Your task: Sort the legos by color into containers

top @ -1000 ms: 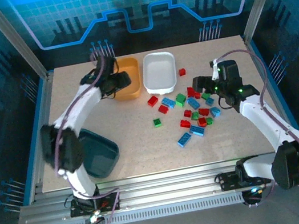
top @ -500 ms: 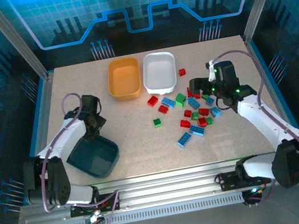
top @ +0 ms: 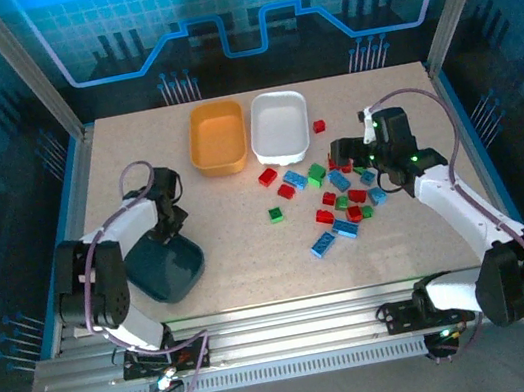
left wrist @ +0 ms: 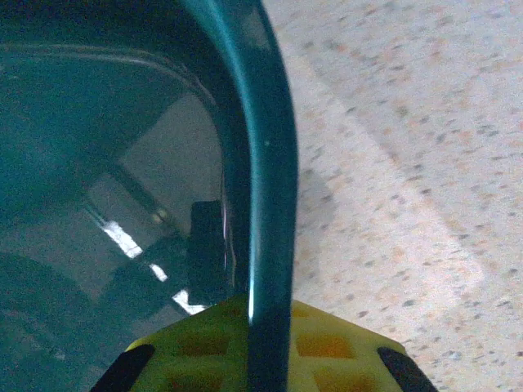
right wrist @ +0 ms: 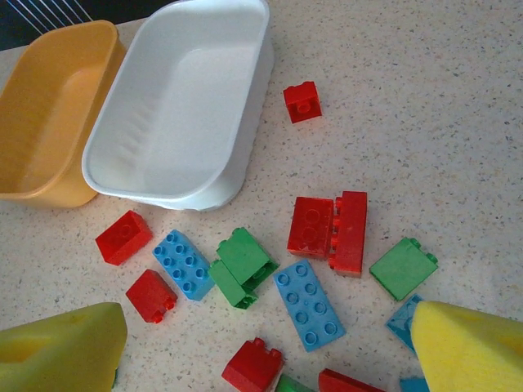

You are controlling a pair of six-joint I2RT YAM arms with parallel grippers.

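My left gripper (left wrist: 270,331) is shut on the rim (left wrist: 265,163) of the dark teal tub (top: 166,272) at the table's near left; the rim runs between its yellow pads (left wrist: 351,343). In the top view this gripper (top: 172,228) stands at the tub's far edge. The orange-yellow tub (top: 218,138) and the white tub (top: 279,127) sit side by side at the back. Red, green and blue legos (top: 335,195) lie scattered right of centre. My right gripper (right wrist: 265,351) hangs open above them, with a long blue brick (right wrist: 309,305), a green pair (right wrist: 243,265) and a red pair (right wrist: 327,230) ahead of its fingers (right wrist: 61,351).
One red brick (right wrist: 302,102) lies alone beside the white tub (right wrist: 184,106). A green brick (top: 276,215) sits apart near the table's centre. The orange tub (right wrist: 49,114) stands just clear of the white one. Metal frame posts (top: 16,67) flank the table.
My left arm swung from the orange tub down to the teal tub and shut on its rim; the tub shifted a little. My right gripper edged left over the legos.
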